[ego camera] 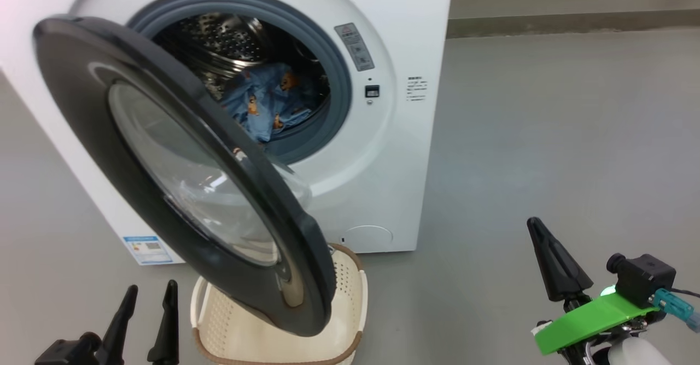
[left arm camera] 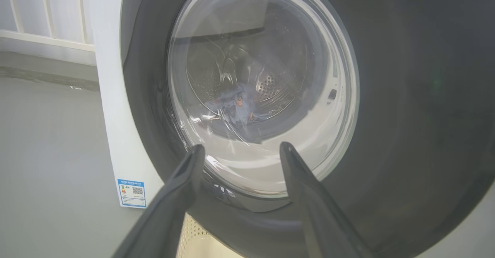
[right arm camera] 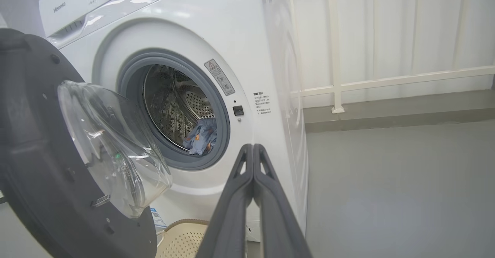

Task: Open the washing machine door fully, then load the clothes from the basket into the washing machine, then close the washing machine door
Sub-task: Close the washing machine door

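Observation:
The white washing machine [ego camera: 383, 135] stands with its round black door [ego camera: 136, 190] swung partly out over the basket [ego camera: 350, 299]. Light blue bear-print clothes [ego camera: 268, 105] lie inside the steel drum, also seen from the right wrist [right arm camera: 201, 136] and through the door glass [left arm camera: 236, 107]. The cream basket looks empty where its inside shows. My left gripper [ego camera: 147, 299] is open at the lower left, pointing at the door's outer face [left arm camera: 406, 95] with nothing between its fingers. My right gripper [ego camera: 533, 224] is shut on nothing, well right of the machine; its pressed-together fingers [right arm camera: 253, 173] point toward the machine front.
Grey floor [ego camera: 547, 135] stretches right of the machine. A white railing and curtain [right arm camera: 386, 57] run along a raised kerb behind. A blue label [ego camera: 146, 249] marks the machine's lower left corner.

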Motion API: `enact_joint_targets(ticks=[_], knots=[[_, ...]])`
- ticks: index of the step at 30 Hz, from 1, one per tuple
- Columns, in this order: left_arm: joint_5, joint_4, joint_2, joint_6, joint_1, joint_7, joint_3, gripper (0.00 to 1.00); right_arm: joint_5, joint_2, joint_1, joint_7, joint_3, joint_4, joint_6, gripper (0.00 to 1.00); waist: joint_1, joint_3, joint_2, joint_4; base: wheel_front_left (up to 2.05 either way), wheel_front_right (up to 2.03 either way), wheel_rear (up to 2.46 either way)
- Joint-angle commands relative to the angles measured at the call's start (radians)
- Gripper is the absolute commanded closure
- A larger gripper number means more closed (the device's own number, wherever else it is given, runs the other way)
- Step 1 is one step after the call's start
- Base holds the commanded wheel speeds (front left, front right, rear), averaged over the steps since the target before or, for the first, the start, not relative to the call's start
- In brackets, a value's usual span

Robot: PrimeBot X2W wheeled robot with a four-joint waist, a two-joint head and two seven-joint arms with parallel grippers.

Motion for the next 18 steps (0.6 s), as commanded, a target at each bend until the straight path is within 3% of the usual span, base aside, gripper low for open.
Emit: enact_joint_targets(ticks=[1,18], knots=[[-0.002,-0.013,0.021,-0.002,-0.043,-0.013,0.028,0.0,0.003,-0.005,-0.049,-0.008,0.005,-0.045,0.008,1.0,0.0,-0.003,-0.0001,0.037,0.0,0.0,0.0],[-0.029,0.004,0.022,-0.002,-0.045,-0.013,-0.027,0.0,0.06,0.065,-0.173,-0.008,0.062,-0.195,0.008,1.0,0.0,-0.008,-0.0001,0.23,0.0,0.0,0.0]])
